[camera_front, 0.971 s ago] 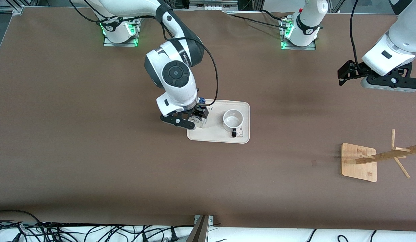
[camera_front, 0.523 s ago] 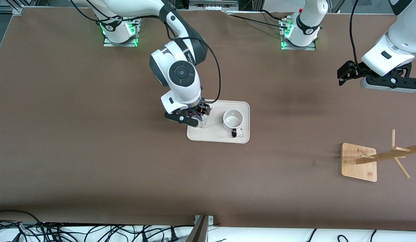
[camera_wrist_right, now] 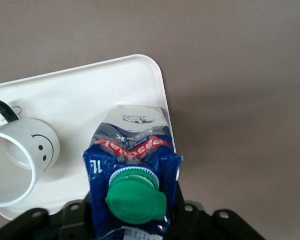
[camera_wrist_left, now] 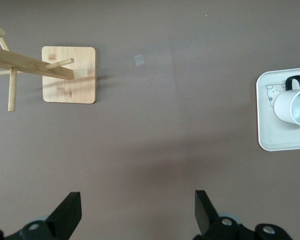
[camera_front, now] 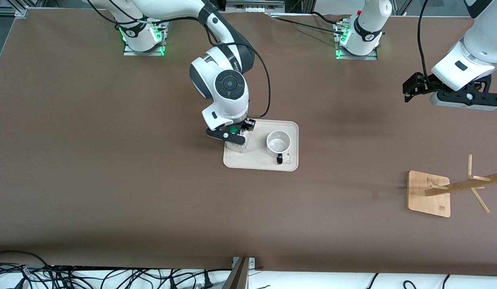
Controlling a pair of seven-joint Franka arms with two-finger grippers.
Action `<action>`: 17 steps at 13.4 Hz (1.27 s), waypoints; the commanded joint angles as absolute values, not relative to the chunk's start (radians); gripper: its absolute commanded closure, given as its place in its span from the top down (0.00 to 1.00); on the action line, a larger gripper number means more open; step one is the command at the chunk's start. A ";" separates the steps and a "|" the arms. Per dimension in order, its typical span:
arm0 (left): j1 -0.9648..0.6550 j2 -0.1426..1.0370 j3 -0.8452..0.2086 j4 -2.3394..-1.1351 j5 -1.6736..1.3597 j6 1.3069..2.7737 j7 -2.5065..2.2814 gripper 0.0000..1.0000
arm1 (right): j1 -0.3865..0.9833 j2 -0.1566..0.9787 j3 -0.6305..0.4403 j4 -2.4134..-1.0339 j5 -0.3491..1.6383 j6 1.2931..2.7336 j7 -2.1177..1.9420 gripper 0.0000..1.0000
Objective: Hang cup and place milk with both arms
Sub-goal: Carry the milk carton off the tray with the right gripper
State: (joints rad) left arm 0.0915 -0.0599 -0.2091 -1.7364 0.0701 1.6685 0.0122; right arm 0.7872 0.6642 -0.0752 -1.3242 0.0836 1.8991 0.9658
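The milk (camera_front: 237, 143) stands upright on the tray (camera_front: 290, 165), at the tray's end toward the right arm's side of the counter (camera_front: 111, 180), its green cap (camera_wrist_right: 136, 197) up. The right hand (camera_front: 232, 134) is clenched on the carton: in the right wrist view the black fingers (camera_wrist_right: 175, 197) press against its blue sides just below the cap. The right arm (camera_front: 226, 86) reaches out from its base along the counter's edge by the robots, elbow bent and wrist turned down over the tray, a black cable looping beside it. The cup (camera_front: 278, 143) sits on the same tray just beside the milk, toward the left arm's end, mouth up, its black handle pointing toward the front camera and the smiley face showing in the right wrist view. The left arm (camera_front: 471, 60) waits, raised over the counter's bare end, and the left hand (camera_wrist_left: 135, 215) hangs released, its two fingers (camera_wrist_left: 70, 212) well apart above the brown surface. A wooden rack (camera_front: 431, 192) with a square base and a pegged post stands toward the left arm's end, nearer the front camera than the tray and well apart from it. The counter is plain brown. Green lights glow at both bases, and a tangle of black cables (camera_front: 71, 275) lies along the white strip at the edge nearest the front camera.
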 commanded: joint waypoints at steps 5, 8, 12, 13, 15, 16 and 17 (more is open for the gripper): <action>0.075 -0.077 -0.207 -1.750 0.057 1.677 0.017 1.00 | 0.766 0.600 -0.086 -1.321 0.095 1.847 0.931 0.43; 0.078 -0.075 -0.207 -1.750 0.055 1.678 0.020 1.00 | 0.711 0.550 -0.094 -1.270 0.097 1.744 0.765 0.43; 0.074 -0.071 -0.209 -1.752 0.044 1.661 0.028 1.00 | 0.655 0.430 -0.223 -1.434 0.095 1.750 0.417 0.43; 0.069 -0.060 -0.210 -1.752 0.043 1.657 0.029 1.00 | 0.655 0.395 -0.276 -1.512 0.097 1.790 0.328 0.44; 0.028 0.004 -0.215 -1.752 0.044 1.626 0.034 1.00 | 0.655 0.324 -0.377 -1.687 0.095 1.897 0.159 0.44; 0.017 0.029 -0.216 -1.747 0.046 1.629 0.029 1.00 | 0.655 0.298 -0.421 -1.765 0.094 1.958 0.087 0.44; -0.012 0.084 -0.224 -1.691 0.046 1.631 0.026 1.00 | 0.655 0.288 -0.460 -1.820 0.095 1.998 0.030 0.44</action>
State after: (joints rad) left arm 0.0295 -0.0037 -0.2171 -1.7612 0.0566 1.6433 0.0180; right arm 0.6405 0.3842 -0.4056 -1.6267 0.0857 1.8972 0.1371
